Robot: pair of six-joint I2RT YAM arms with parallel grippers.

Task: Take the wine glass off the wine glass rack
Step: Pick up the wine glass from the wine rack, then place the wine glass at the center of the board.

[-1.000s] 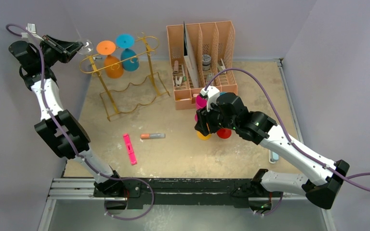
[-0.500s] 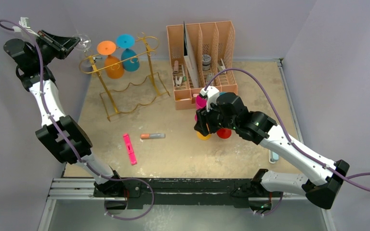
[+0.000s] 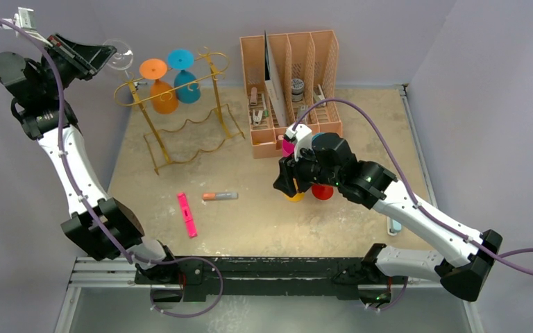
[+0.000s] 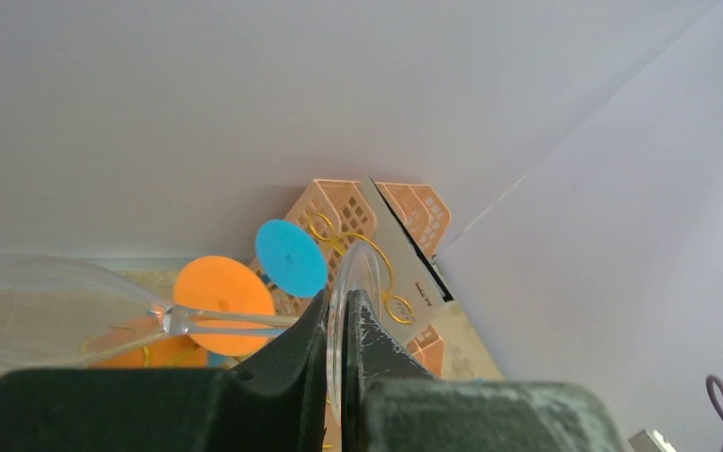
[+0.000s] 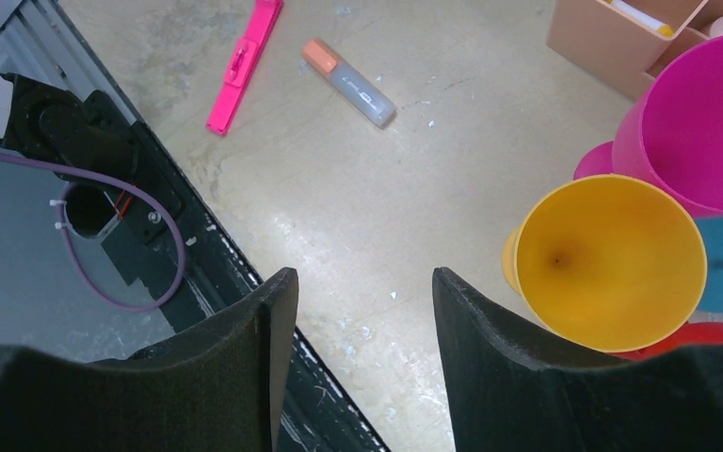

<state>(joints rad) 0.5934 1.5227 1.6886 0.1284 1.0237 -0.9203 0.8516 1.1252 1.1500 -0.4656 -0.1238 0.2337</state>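
Left gripper [image 4: 342, 325] pinches clear wine glass [image 4: 56, 320] by its foot, seemingly free of wine glass rack [image 3: 187, 126]; best carry level, no swing; right gripper [image 5: 358, 287] gapes idle.

Left hand [image 4: 341, 328] pinching clear wine glass [image 4: 49, 320], orange glass [image 4: 221, 299] behind

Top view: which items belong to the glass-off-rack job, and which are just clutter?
Job: clear glass, rack, orange glass and blue glass hanging on it, left end effector.
Clutter: organiser, pink clip, orange pen, cups by right end effector.
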